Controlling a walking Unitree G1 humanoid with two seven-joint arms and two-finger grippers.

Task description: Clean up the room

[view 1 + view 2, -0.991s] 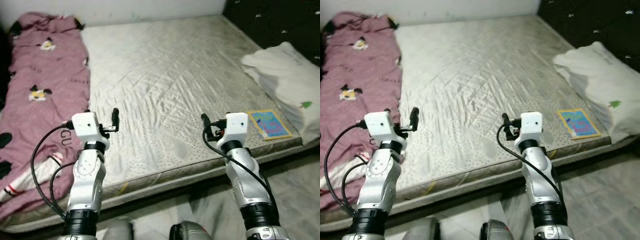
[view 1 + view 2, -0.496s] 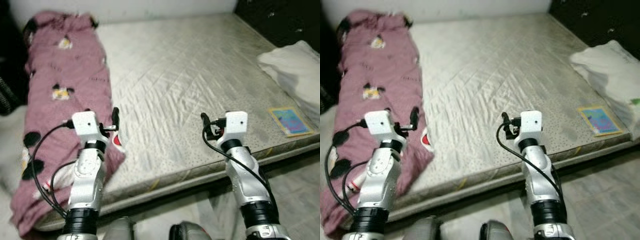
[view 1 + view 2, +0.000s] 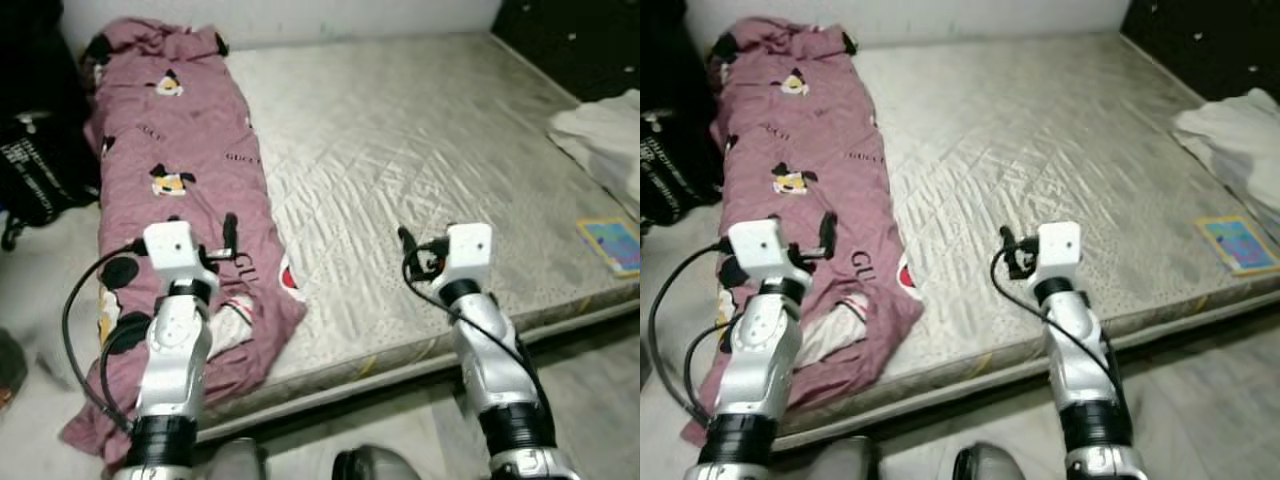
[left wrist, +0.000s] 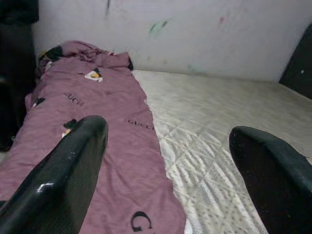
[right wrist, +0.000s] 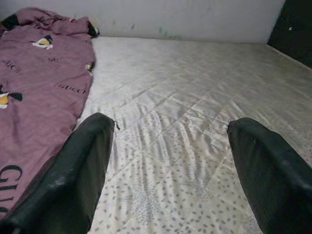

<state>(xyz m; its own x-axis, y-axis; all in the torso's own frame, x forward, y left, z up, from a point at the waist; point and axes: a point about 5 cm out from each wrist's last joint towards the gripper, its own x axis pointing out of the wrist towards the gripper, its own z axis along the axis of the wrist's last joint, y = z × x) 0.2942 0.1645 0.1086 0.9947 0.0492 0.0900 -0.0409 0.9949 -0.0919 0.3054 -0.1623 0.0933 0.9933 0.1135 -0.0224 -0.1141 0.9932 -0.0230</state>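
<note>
Purple quilt (image 3: pixel 190 200): crumpled along bed's left edge, hanging off mattress (image 3: pixel 420 160); not yet tidied.
Left gripper (image 4: pixel 170 161): spread, empty, above quilt.
Right gripper (image 5: pixel 170 161): spread, empty, over mattress.
Book (image 3: pixel 612 244), pillow (image 3: pixel 600 135): near right edge.
Progress: barely begun, by appearances.

A mauve blanket (image 3: pixel 185 160) printed with black cartoon figures lies on a cream, diamond-quilted mattress (image 3: pixel 420 150).
</note>
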